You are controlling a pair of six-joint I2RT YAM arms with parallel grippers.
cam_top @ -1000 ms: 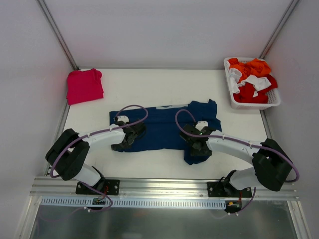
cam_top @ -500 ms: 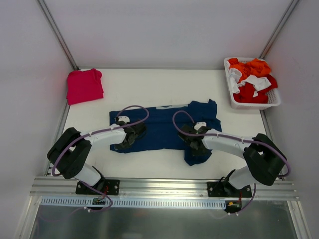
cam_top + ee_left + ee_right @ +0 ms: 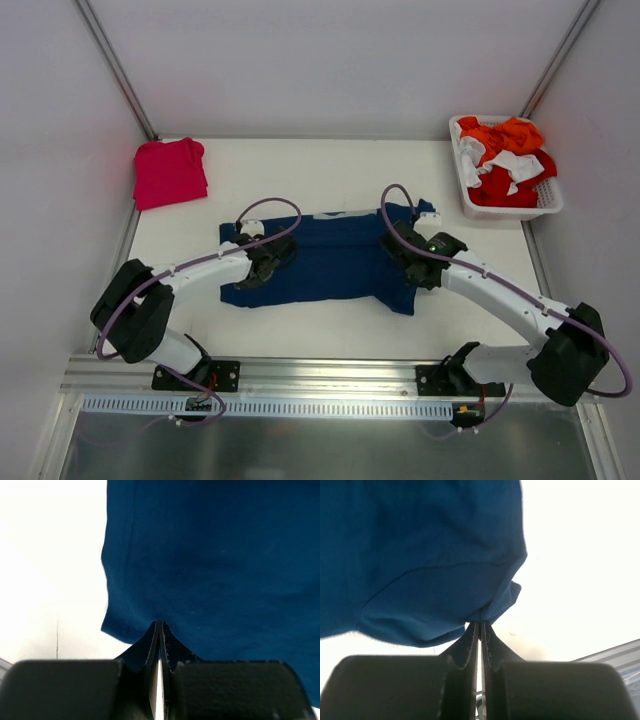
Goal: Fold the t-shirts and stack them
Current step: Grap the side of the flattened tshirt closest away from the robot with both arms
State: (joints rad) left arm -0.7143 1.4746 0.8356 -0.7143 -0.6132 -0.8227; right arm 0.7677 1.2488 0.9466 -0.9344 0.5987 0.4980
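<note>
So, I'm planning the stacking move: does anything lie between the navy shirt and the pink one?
Nothing visible. Only bare table lies between the navy shirt and the pink shirt at the far left.

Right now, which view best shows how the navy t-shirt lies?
Top external: nearly the whole navy t-shirt shows, spread on the table. Left wrist shows only a corner and a broad flat part below the shut left gripper; right wrist only a bunched corner in the right gripper.
</note>
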